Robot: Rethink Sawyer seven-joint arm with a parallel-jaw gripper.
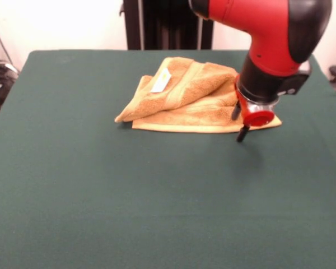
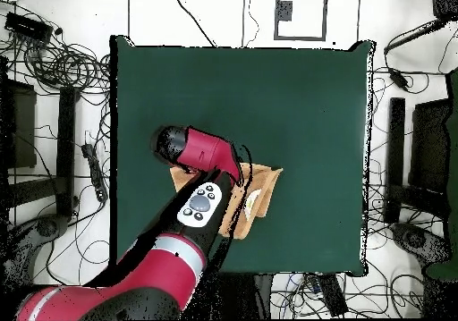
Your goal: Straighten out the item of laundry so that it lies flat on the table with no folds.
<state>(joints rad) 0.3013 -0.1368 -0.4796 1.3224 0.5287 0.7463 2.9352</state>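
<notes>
Gripper [image 1: 240,122], fingers spread, straddling the near right corner of the folded towel [image 1: 185,95] without visibly pinching it. The towel lies doubled toward the table's [image 1: 129,196] far side. Judged step: grasping; next, closing and dragging outward.

White wall [image 1: 67,22] behind, dark upright frame [image 1: 168,22] against it at centre. Overhead: pale floor [image 2: 72,112] all round, loads of tangled black cables [image 2: 67,63] on left, dark stands [image 2: 394,156] on right, square grey-framed panel [image 2: 300,15] at top. Lighting bright, even.
</notes>
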